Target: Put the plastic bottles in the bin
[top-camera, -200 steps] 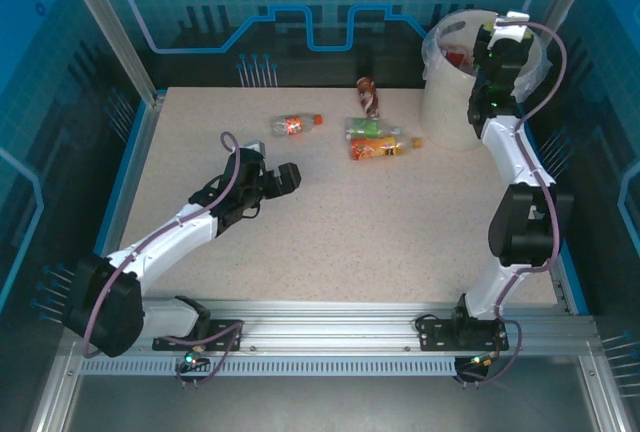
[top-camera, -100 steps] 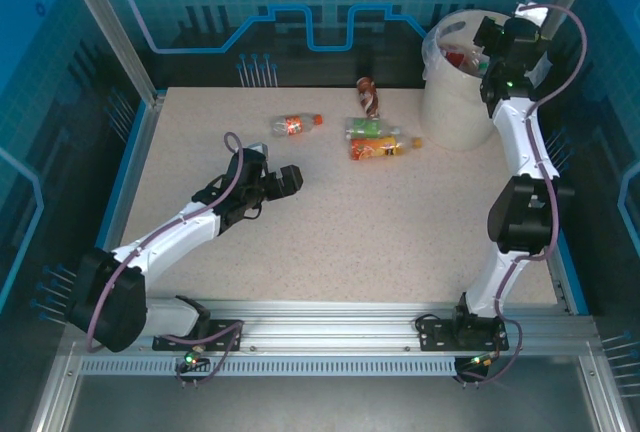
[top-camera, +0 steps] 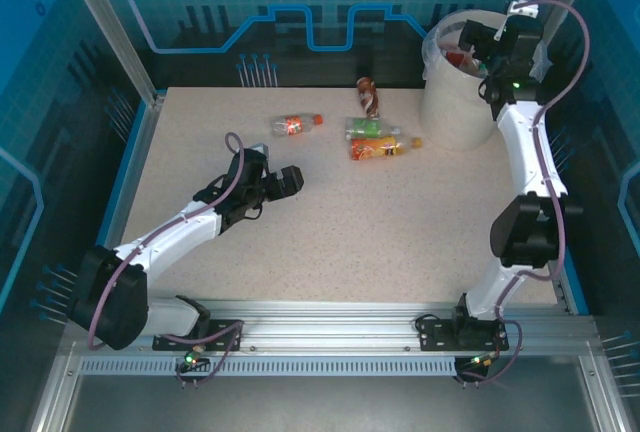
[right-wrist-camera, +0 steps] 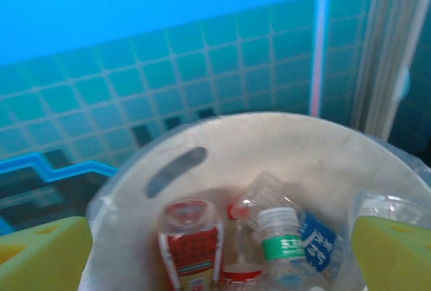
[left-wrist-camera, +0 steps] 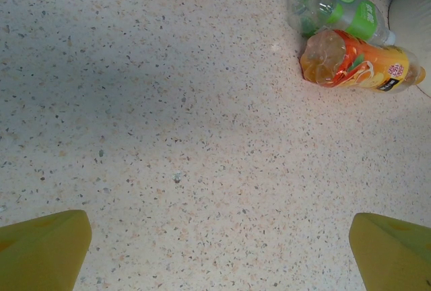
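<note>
My right gripper (top-camera: 482, 42) hangs over the mouth of the bin (top-camera: 448, 120) at the far right corner of the table (top-camera: 400, 232). Its yellow pads (right-wrist-camera: 42, 254) are spread wide and hold nothing. Through my right wrist camera I look down into the bin and see bottles lying below and between the pads: a red-labelled one (right-wrist-camera: 189, 245), a white-capped one with a green label (right-wrist-camera: 283, 238), and a blue-labelled one (right-wrist-camera: 314, 236) beside it. My left gripper (top-camera: 289, 180) is low over the table's left half, equally wide open and empty. Its wrist camera picks out a green-labelled bottle (left-wrist-camera: 342, 8) and an orange bottle (left-wrist-camera: 357, 66) touching side by side, ahead and to the right. From above, a red-labelled bottle (top-camera: 295, 125) and a brown crumpled one (top-camera: 368, 95) also lie on the table.
</note>
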### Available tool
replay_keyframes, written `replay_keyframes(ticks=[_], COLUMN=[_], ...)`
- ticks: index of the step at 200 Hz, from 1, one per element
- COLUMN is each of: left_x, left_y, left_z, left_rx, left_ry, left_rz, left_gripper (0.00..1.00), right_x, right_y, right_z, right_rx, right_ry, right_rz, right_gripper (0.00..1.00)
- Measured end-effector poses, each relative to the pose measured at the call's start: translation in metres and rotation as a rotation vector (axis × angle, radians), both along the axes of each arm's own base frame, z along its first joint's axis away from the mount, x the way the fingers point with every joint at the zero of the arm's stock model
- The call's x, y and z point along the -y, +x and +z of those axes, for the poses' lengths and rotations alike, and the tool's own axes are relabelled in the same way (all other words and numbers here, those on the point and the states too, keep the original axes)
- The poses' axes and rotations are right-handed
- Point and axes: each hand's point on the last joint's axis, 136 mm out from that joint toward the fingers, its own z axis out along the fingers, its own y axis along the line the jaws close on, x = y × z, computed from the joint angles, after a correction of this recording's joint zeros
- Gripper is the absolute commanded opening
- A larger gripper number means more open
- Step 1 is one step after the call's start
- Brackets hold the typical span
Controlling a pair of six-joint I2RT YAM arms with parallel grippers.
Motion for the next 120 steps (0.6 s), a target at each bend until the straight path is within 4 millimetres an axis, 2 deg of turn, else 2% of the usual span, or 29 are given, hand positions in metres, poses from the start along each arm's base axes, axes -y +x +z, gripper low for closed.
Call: replay_keyframes(ticks=[28, 42, 53, 82, 103, 120], left_x=[0.001, 0.001, 0.002, 0.003, 0.004, 0.004], left_y=[0.0, 0.0, 0.0, 0.002, 0.002, 0.002], left_z=[0.0, 0.0, 0.001, 0.004, 0.006, 0.008], left_rx=[-0.003, -0.003, -0.001, 0.01, 0.011, 0.016], left_ry=[-0.008, -0.009, -0.012, -0.027, -0.04, -0.045], left_rz=[-0.001, -0.002, -0.003, -0.001, 0.008, 0.01], left_gripper=[0.99, 0.99, 0.99, 0.99, 0.99, 0.99], right_x=[-0.038, -0.061, -0.083, -0.157, -0.218, -0.256], right_y=[-0.023, -0.032, -0.038, -0.056, -0.076, -0.086], right_z=[0.028, 0.031, 0.025, -0.013, -0.055, -0.095], right_rx=[0.04, 0.04, 0.024, -0.073, -0.164, -0.245], right_ry=[-0.077, -0.137, -0.193, -0.389, -0.55, -0.678], right_rz=[0.15, 0.251, 0.354, 0.663, 0.878, 1.013], right_gripper=[1.0, 1.0, 1.0, 1.0, 1.0, 1.0])
